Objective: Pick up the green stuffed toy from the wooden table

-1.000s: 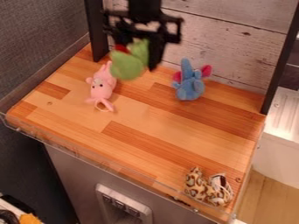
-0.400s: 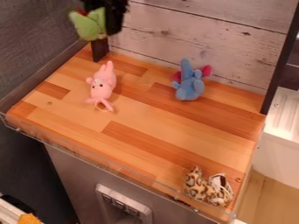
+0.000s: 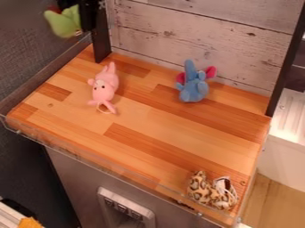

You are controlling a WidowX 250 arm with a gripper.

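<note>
The black gripper (image 3: 87, 18) is at the upper left, high beside the left rear post, shut on a green plush toy (image 3: 63, 22) with a bit of red at its top. Below and to the right of it, a pink plush toy (image 3: 104, 87) lies on the wooden table top (image 3: 149, 120). A blue plush elephant (image 3: 193, 84) with dark pink ears sits near the back. At the front right corner lies a leopard-spotted plush (image 3: 211, 191) with some white on it.
A clear low rail (image 3: 107, 165) runs along the front edge. Black posts stand at the left rear (image 3: 100, 35) and right rear (image 3: 287, 62), with a whitewashed plank wall (image 3: 196, 42) behind. A white unit (image 3: 286, 147) stands at the right.
My gripper has moved left from above the back of the table, past the left rear post, carrying the green toy along. The toys on the table have stayed in place.
</note>
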